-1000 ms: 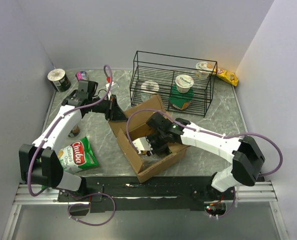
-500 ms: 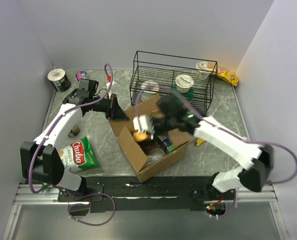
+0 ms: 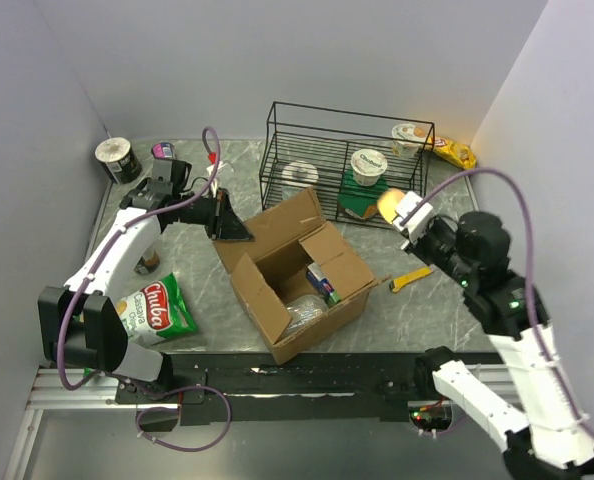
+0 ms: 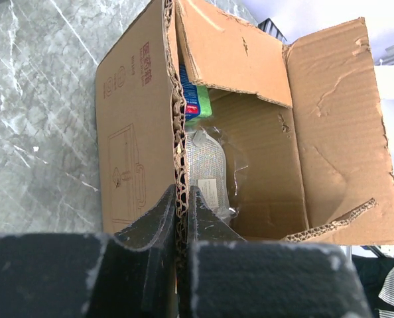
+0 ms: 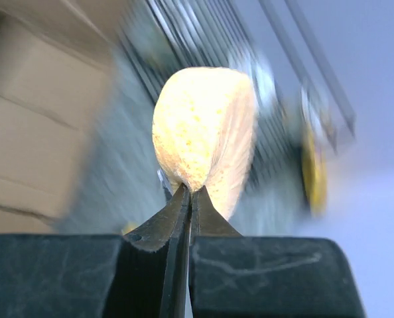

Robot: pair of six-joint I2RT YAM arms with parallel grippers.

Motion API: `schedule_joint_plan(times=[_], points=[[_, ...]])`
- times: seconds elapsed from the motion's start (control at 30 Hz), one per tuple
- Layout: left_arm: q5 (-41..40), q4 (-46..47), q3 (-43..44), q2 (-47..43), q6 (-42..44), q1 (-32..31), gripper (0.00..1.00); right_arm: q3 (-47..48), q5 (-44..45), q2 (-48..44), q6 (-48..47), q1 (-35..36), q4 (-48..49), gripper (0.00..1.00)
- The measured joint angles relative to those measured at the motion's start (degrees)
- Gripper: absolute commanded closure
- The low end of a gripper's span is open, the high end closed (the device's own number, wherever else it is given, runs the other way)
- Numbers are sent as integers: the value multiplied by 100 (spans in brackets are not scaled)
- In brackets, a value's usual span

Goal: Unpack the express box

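Top external view shows the box (image 3: 299, 272) standing open in the middle of the table (image 3: 212, 295), flaps spread and packets left inside. The left gripper (image 4: 182, 211) is pressed together on the corrugated edge of one box wall, pinning it. The right gripper (image 5: 189, 193), raised to the right of the box and just in front of the wire basket (image 3: 347, 150), pinches the lower edge of a round yellow cake (image 5: 203, 139).

That hold looks thin. Only the tips bite the rim, and the right wrist view is blurred, so a quick swing could shake the cake loose over the table. A tug from the left arm could tear or tip the cardboard.

The green bag (image 3: 159, 305) reads "Chuba". The box's side carries printed characters and a diagram, too small to read.
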Motion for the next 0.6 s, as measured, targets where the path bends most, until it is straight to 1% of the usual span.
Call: schedule_joint_plan(times=[0.1,0.2,0.3,0.4,0.47,0.5,0.53,0.57,0.6], points=[[-4,-7,0,-9,-7,7,99,-1196,750,-400,-33,-776,109,100],[-35,-20,0,-44,-2,7,99,-2079,1176,-555,-131,-1445,103,100],[-85,-22,0,-76,0,7,99,-2581,1449,-501,-199,-2031,66,100],[-116,-20,0,-85,-2,7,99,-2907,1672,-107,-238,-2570,116,99],[-127,-20,0,-85,-2,7,99,-3062,1777,262,-249,-2826,177,64],[-131,-20,4,-85,-2,7,99,-3088,1786,431,-208,-2905,181,48],[-131,-20,4,-85,-2,7,99,-3097,1770,699,-179,-2979,175,41],[-133,-22,11,-85,-4,4,99,-3097,1722,960,-116,-3012,155,36],[-133,-24,22,-83,-4,4,99,-3084,1635,1082,-11,-3014,114,28]])
